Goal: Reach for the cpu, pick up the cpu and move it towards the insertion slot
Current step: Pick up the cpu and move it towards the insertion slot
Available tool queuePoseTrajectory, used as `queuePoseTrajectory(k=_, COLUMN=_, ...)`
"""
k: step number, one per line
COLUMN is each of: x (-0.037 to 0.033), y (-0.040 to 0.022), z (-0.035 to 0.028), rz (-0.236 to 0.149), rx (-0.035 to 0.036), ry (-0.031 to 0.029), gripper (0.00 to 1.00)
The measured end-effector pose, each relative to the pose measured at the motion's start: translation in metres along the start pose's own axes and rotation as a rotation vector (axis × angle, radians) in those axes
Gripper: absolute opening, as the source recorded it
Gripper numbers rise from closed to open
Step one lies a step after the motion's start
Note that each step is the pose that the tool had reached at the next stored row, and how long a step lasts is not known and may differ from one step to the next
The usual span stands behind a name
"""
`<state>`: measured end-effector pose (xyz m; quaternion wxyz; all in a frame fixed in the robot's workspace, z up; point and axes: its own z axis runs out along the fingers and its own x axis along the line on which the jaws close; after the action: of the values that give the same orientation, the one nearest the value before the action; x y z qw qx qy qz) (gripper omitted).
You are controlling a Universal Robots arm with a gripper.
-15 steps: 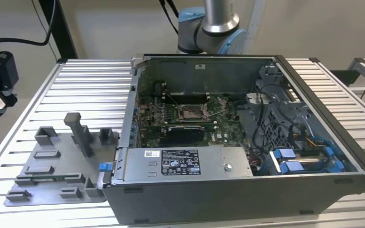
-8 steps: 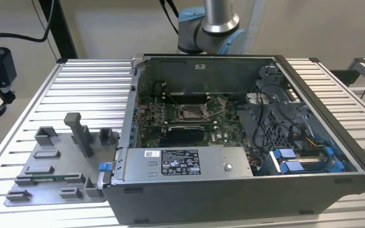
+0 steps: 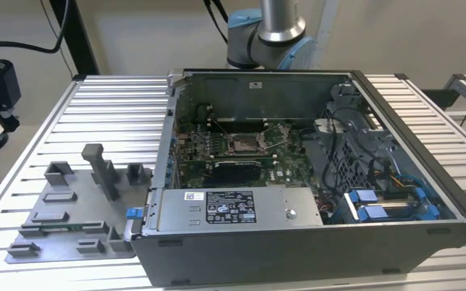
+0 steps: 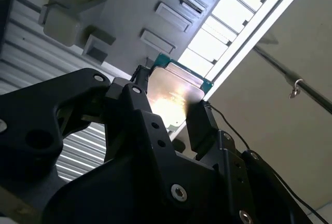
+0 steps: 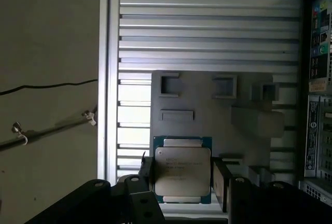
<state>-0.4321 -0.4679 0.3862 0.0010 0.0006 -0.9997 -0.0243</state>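
Small flat square chip (image 5: 182, 169), dull silver metal lid on a green-edged base, faint print across the lid. Pinched by two opposite edges between the fingers of the claw (image 5: 182, 176), lid turned back toward the wrist, square to the fingers, up above the grey tray (image 5: 202, 130) that lies beyond the claw. Bright glare on the lid in the second wrist view.

Square socket (image 3: 244, 143), shiny metal frame around a dark centre, flat in the green board (image 3: 286, 159) inside the open case (image 3: 298, 242), well apart from the claw.
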Motion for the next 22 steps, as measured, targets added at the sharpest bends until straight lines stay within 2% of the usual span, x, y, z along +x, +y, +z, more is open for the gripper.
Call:
queuePoseTrajectory(k=8, x=-0.0021, y=-0.0001, z=-0.0001, rz=0.000, rx=0.0001, ry=0.0000, gripper=0.00)
queuePoseTrajectory(k=22, x=-0.0265, y=0.0000, z=-0.0001, rz=0.000, rx=0.0000, ry=0.0007, gripper=0.00)
